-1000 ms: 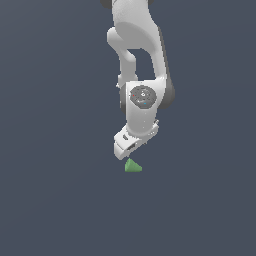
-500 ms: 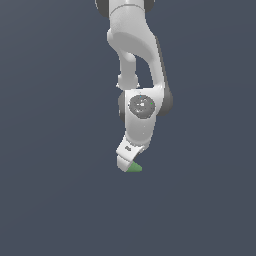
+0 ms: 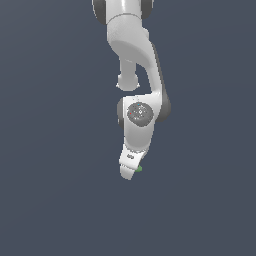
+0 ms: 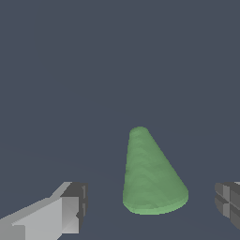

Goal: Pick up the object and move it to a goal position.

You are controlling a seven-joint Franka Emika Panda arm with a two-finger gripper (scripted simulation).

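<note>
Reaching down from the top of the exterior frame, the white Panda arm [image 3: 135,75] bends at its round joint near the centre and ends in the gripper [image 3: 128,172] just below the middle of the picture, against a flat blue-grey ground [image 3: 50,200]. Only a sliver of the green object [image 3: 139,169] peeps out at the gripper's edge on the exterior view's right; the rest is hidden behind the white hand.

Seen from the wrist camera, the object [image 4: 150,176] shows as a tapered green solid, broad and rounded at its near end and narrowing to a blunt tip that points away from the camera. It lies on the ground [image 4: 117,61] between the two fingers: one finger [image 4: 70,208] with its dark pad sits in the lower-left corner of that frame, the other [image 4: 227,199] at the lower-right edge. The pincer stands wide, with bare ground visible on both sides of the object and neither pad touching it. Whether the fingertips reach the ground cannot be told.
</note>
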